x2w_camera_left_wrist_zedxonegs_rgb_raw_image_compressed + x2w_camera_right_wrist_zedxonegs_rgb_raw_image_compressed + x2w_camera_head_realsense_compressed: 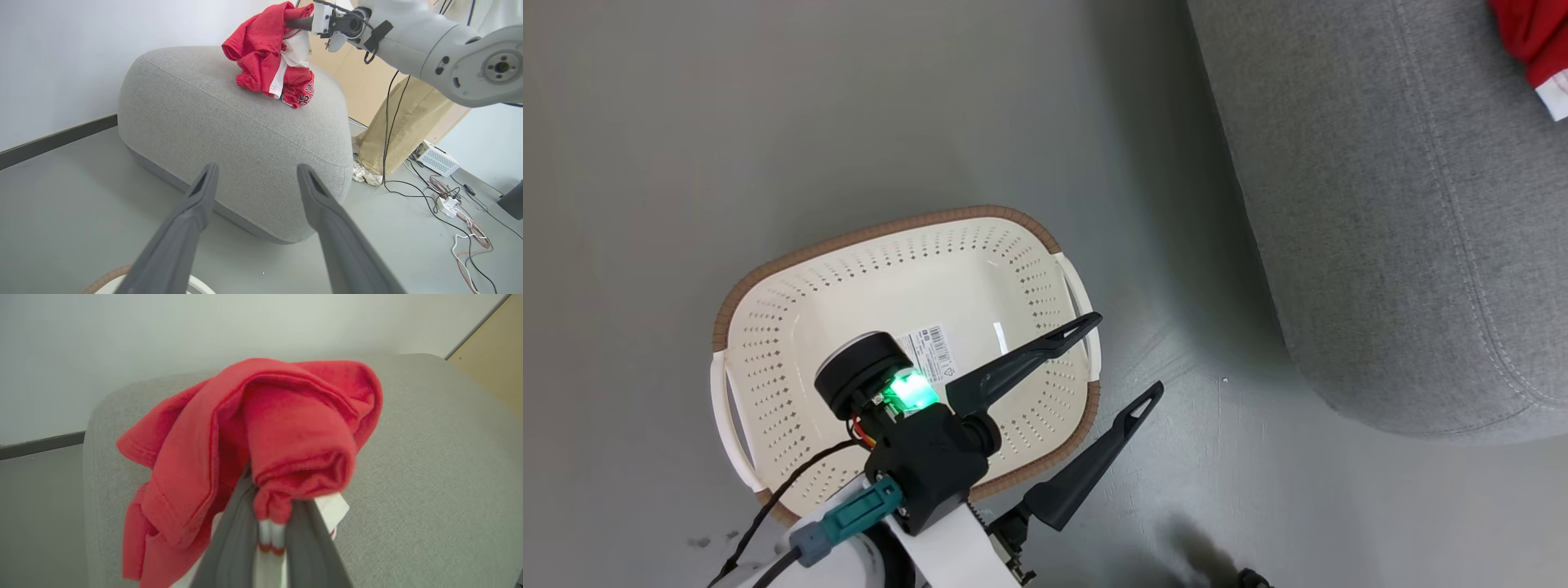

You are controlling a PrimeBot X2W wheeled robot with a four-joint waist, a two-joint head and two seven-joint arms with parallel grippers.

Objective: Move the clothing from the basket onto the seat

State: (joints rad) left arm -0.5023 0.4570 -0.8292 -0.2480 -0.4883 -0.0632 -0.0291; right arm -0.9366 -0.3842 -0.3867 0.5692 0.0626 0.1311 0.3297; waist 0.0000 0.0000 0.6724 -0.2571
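One bundle, is that how the clothing [261, 45] looks? asks the first watcher.

It is, the second answers: thin red fabric crumpled into a lump, with white trim showing between the folds and a scrap of black-and-white lettering on the lowest fold. Whether it is one garment or two cannot be told.

And where is it?

On top of the seat [229, 122], the big rounded grey ottoman with the stitched seam, toward its far side in the left wrist view. The lower folds appear to rest on the upholstery, while the upper part is held up by the right gripper [271, 522]. Its jaws are clamped on a rolled red hem and a strip of white.

What of the left gripper [1125, 355]?

Its jaws stand wide apart with nothing between them. It hangs over the edge of the basket [792, 343] nearest the seat, one finger above the inside, the other above the grey floor [768, 122] beside it.

And the basket itself?

A cream perforated tub with a brown rim band and white handles, a barcode label [929, 347] on its bottom. It stands on the floor near the seat, apart from it
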